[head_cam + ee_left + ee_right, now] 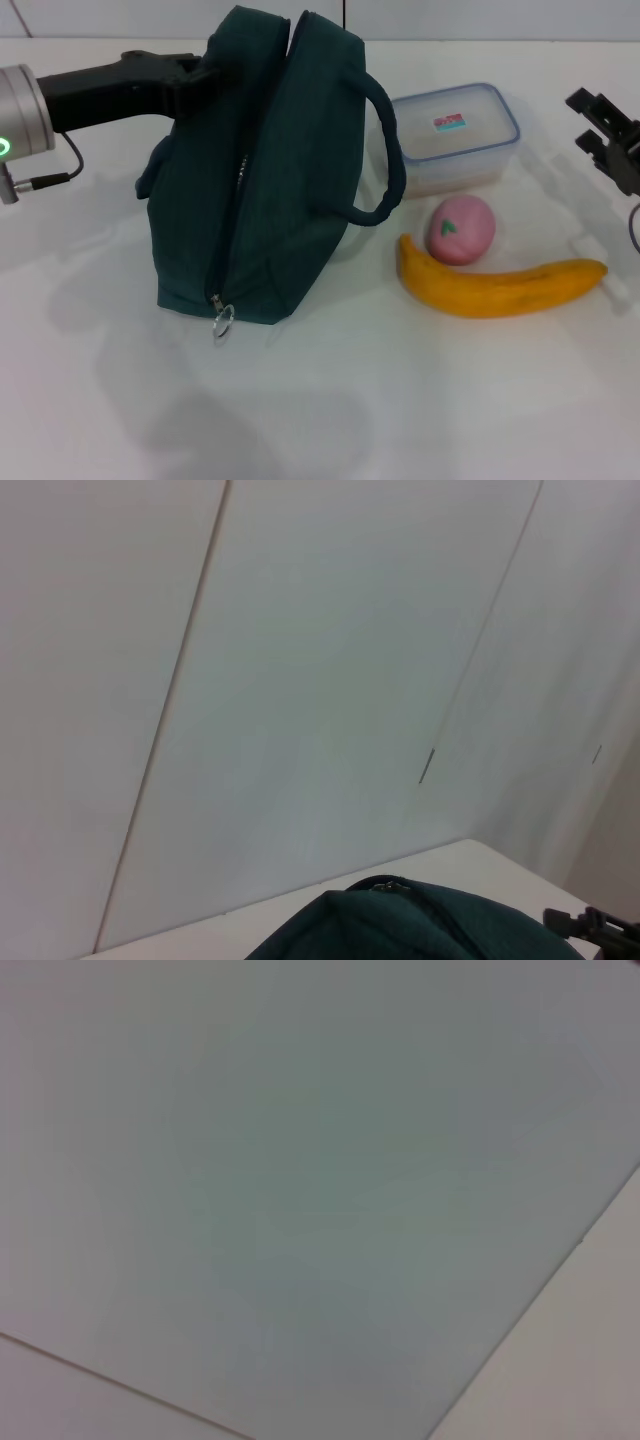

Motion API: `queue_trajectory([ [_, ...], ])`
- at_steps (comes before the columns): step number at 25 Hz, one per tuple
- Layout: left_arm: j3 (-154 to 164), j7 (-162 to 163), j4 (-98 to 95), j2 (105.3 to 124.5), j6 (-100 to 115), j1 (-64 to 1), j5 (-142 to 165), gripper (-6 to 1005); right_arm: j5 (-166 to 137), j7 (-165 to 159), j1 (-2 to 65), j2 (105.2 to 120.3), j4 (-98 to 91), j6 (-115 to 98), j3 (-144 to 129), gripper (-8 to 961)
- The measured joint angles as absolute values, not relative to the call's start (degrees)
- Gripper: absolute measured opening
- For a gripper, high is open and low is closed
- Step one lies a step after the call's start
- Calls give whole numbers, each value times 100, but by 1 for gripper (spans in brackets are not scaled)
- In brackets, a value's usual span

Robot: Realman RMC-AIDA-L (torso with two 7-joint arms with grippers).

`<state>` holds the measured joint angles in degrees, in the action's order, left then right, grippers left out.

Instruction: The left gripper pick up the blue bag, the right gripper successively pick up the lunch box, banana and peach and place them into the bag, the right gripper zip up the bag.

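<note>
The blue bag (265, 170) stands upright slightly left of the table's (320, 400) middle, its zip running along the top toward six o'clock and ending in a ring pull (222, 320); whether that zip is parted or run shut is hard to judge from the head view. The left gripper (198, 75) reaches in from nine o'clock to the bag's far upper corner, and its fingertips are hidden against the cloth, so I cannot tell if it has hold of anything. The right gripper (610, 135) is moving at the three o'clock edge, and it is open. The bag is soft fabric and will likely sag and fold when lifted, so the loop handle (385, 150) or the stiffer top seam looks the better hold. At three o'clock from the bag lies the lunch box (456, 135), rigid, smooth plastic, probably light; take it across its narrow sides. The peach (461, 229) is round and may roll; the banana (500, 286), at four o'clock, is best pinched mid-length. Count: one bag, one box, one peach, one banana.
</note>
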<state>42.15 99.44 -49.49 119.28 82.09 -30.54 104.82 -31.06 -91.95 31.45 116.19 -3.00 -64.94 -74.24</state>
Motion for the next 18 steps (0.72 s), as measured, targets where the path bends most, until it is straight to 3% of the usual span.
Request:
queue_trajectory([
  [18,4226,9565,-4799,11954,7942,-3127,10407,105,-3091,-9790,3670,11619,-129,-5930,-7800,840],
])
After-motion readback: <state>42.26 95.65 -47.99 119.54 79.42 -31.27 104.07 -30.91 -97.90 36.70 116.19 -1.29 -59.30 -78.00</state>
